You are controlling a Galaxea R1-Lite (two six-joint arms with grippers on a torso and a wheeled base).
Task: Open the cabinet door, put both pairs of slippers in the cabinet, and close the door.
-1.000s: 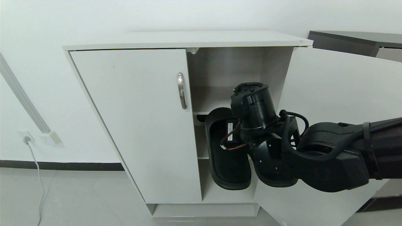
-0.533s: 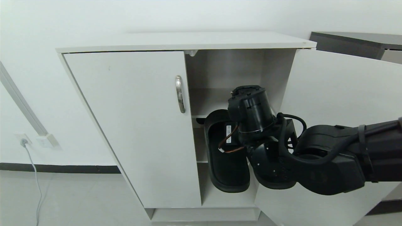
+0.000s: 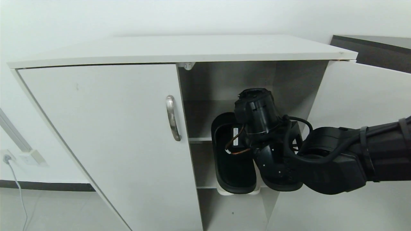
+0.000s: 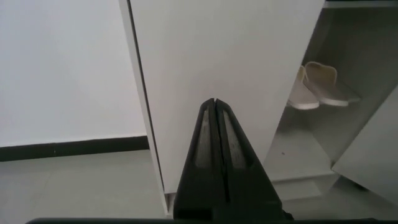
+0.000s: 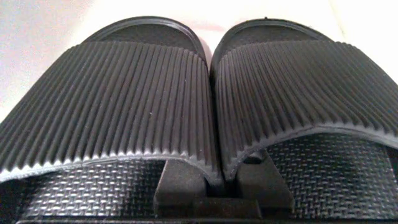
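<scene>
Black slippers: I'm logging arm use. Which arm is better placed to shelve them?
Right: right gripper holds both black slippers at the cabinet opening; left gripper is shut, empty, facing the closed door.

Soft, even white light fills the room, brightest on the wall (image 3: 96,16) and the top of the cabinet (image 3: 179,48). The cabinet's open interior sinks into grey shade, darkest toward the back. A thin highlight runs down the door handle (image 3: 172,118). The black slippers (image 3: 234,160) read as flat dark shapes in the head view. In the right wrist view, light picks out their ribbed straps (image 5: 124,106). The left gripper (image 4: 214,106) stands dark against the bright door.
</scene>
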